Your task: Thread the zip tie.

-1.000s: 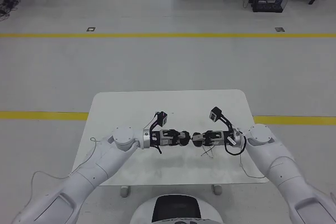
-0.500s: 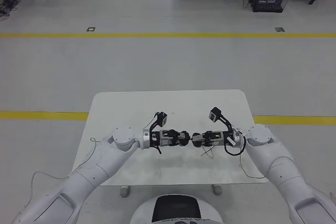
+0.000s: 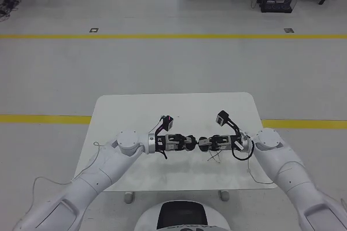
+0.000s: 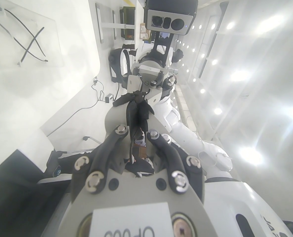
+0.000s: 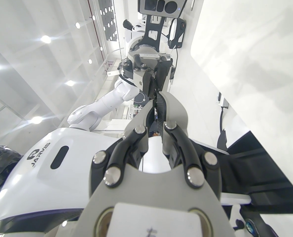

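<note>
**Both arms held above the middle of the white table (image 3: 133,110), grippers meeting tip to tip.** The left gripper (image 3: 190,142) is closed, its fingers pinched on the black zip tie (image 4: 132,144), a thin strap running back between them. The right gripper (image 3: 204,142), touching it on the right, is likewise closed and appears to hold the tie's other end. Which end is head and which is tail cannot be told. Over the last second nothing has shifted: arms, grippers and tie stand as before. This suggests a pause at the fine step of lining the tip up with the head, with threading not visibly done. Spare black ties (image 4: 28,43) lie crossed on a clear sheet, on the table just beneath the right gripper.
</note>
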Available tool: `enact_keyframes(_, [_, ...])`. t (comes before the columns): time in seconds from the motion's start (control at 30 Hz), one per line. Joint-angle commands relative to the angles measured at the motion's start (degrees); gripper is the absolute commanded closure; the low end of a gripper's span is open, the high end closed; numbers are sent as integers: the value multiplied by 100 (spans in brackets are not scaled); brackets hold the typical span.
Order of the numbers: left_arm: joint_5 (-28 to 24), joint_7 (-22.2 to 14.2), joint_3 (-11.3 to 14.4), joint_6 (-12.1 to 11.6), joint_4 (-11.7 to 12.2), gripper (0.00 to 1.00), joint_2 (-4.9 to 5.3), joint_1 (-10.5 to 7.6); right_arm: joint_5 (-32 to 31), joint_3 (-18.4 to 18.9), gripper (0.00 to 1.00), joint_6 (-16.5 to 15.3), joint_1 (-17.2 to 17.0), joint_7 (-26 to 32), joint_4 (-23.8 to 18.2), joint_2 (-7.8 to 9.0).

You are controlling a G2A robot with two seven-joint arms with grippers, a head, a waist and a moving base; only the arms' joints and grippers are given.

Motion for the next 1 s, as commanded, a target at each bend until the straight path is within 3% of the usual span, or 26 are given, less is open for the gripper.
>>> enact_keyframes(0.0, [-5,8,5,0,5,98,-5,2,-6,-7,100,-3,6,8,11,-2])
enact_keyframes(0.97, [6,-42,14,-36,77,97,-41,-18,46,-28,100,-41,51,0,131,-34])
